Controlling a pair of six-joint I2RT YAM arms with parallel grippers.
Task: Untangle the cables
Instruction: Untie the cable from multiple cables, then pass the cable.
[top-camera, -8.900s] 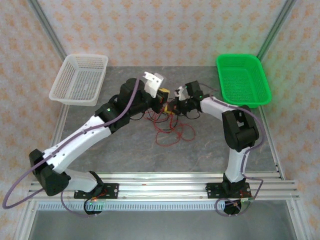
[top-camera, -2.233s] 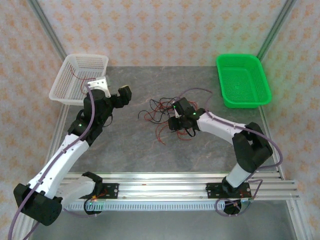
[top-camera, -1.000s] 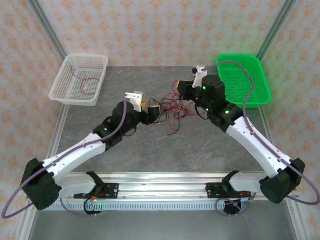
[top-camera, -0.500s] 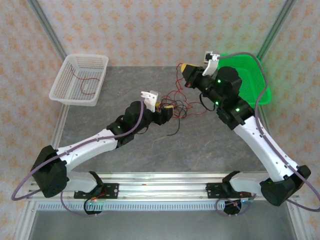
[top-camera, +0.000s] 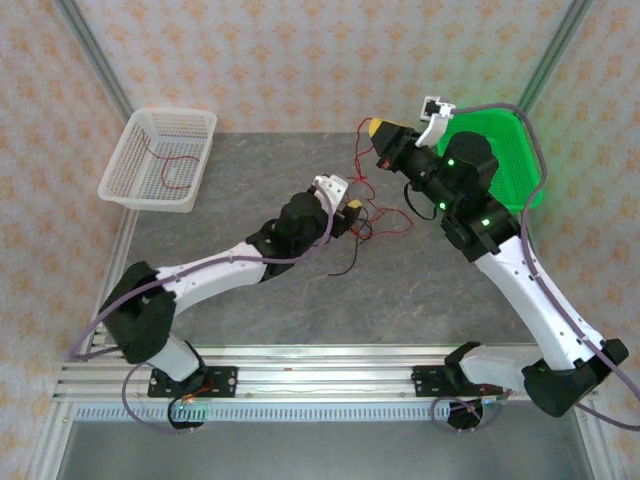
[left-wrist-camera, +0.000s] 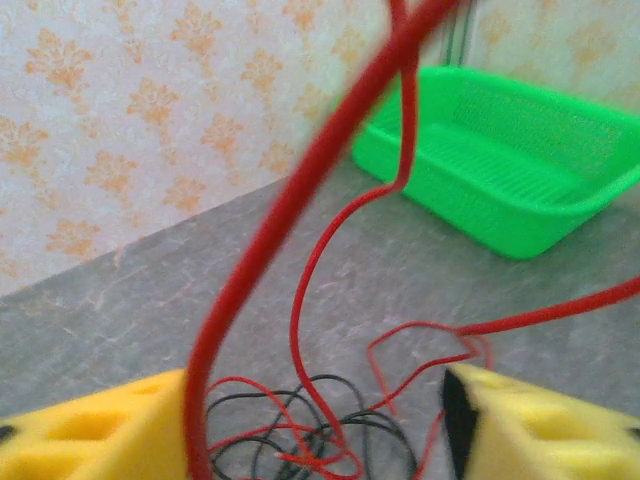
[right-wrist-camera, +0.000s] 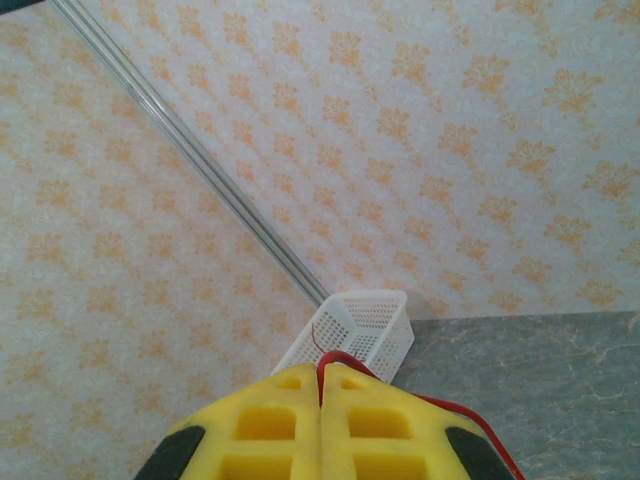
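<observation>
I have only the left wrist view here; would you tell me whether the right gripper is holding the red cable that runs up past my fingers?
Observer: The right gripper is shut on a red cable, pinched between its yellow pads; whether it is the one you see, I cannot tell.
Operator: Thank you. Has any cable reached a basket?
Observer: Yes, one red wire lies in the white basket at the far left corner.

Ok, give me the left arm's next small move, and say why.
Probably close the left claw on the red cable running between its open jaws. The right claw is shut on a red strand and raised, so pinning this end would likely let it pull free of the tangle.
</observation>
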